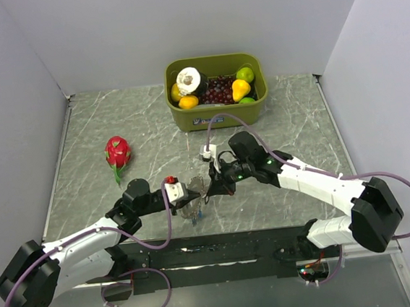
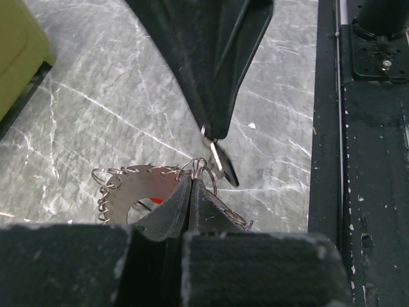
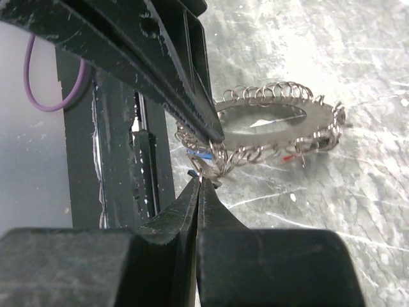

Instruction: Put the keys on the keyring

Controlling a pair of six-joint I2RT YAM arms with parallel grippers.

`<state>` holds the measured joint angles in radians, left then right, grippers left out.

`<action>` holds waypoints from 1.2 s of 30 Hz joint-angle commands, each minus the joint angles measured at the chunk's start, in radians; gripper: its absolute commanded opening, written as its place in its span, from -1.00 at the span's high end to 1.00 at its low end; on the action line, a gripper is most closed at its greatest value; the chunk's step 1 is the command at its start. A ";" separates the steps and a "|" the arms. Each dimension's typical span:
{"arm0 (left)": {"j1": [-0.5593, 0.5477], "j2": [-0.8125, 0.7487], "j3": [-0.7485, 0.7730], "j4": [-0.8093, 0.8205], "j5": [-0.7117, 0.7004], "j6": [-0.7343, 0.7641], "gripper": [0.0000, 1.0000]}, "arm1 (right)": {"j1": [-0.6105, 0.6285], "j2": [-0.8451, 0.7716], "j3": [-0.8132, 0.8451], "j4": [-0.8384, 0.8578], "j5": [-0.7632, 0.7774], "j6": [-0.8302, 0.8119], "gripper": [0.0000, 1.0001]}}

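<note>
The left gripper (image 2: 192,185) is squeezed tight on the rim of the keyring (image 2: 121,192). The keyring is a flat silver ring with lots of tiny wire loops all around its edge. It sits low over the grey marble table (image 1: 144,123), close to the front edge, right between the two grippers. I cannot tell if it touches the table. The right gripper (image 3: 199,184) is squeezed tight too. It pinches a small dark key (image 2: 223,167) by its little loop, and the key hangs down from the tips. That key is just beside the spot where the left gripper holds the rim. A tiny blue key (image 3: 203,155) hangs on the rim near both grippers. A tiny red key (image 3: 289,157) hangs farther along the rim. At the back of the table there is a green bin (image 1: 219,112) with fruit in it. A pink dragon fruit (image 1: 118,152) lies on the table to the left, well apart from the keyring.
</note>
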<state>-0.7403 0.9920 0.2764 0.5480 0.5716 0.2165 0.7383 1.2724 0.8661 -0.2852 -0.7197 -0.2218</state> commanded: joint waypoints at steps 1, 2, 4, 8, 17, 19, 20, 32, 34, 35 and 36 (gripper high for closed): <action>-0.010 -0.006 0.043 0.030 0.051 0.030 0.98 | 0.027 0.036 0.065 0.001 -0.011 -0.008 1.00; -0.011 -0.006 0.043 0.032 0.051 0.030 0.98 | 0.029 0.044 0.074 -0.005 -0.007 -0.013 1.00; -0.013 -0.007 0.043 0.029 0.053 0.030 0.98 | 0.035 0.059 0.080 -0.011 -0.006 -0.016 1.00; -0.014 -0.010 0.043 0.023 0.054 0.035 0.98 | 0.036 0.062 0.077 -0.002 -0.001 -0.011 1.00; -0.018 -0.027 0.029 0.032 0.059 0.044 0.98 | 0.038 0.070 0.060 0.009 0.031 0.001 1.00; -0.019 -0.038 0.024 0.039 0.054 0.040 0.98 | 0.036 0.077 0.056 0.015 0.032 0.006 1.00; -0.019 -0.042 0.018 0.049 0.053 0.040 0.98 | 0.036 0.079 0.051 0.018 0.035 0.010 1.00; -0.019 -0.090 -0.019 0.105 0.063 0.023 0.98 | 0.027 0.090 0.025 0.049 0.016 0.022 1.00; -0.019 -0.096 -0.022 0.118 0.063 0.020 0.98 | 0.027 0.094 0.027 0.046 0.008 0.022 1.00; -0.019 -0.095 -0.023 0.119 0.065 0.018 0.98 | 0.027 0.096 0.027 0.047 0.005 0.021 1.00; -0.018 -0.102 -0.026 0.122 0.063 0.017 0.98 | 0.027 0.096 0.027 0.046 0.003 0.021 1.00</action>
<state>-0.7517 0.9241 0.2485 0.5453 0.5873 0.2321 0.7681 1.3567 0.8951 -0.2756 -0.7036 -0.1993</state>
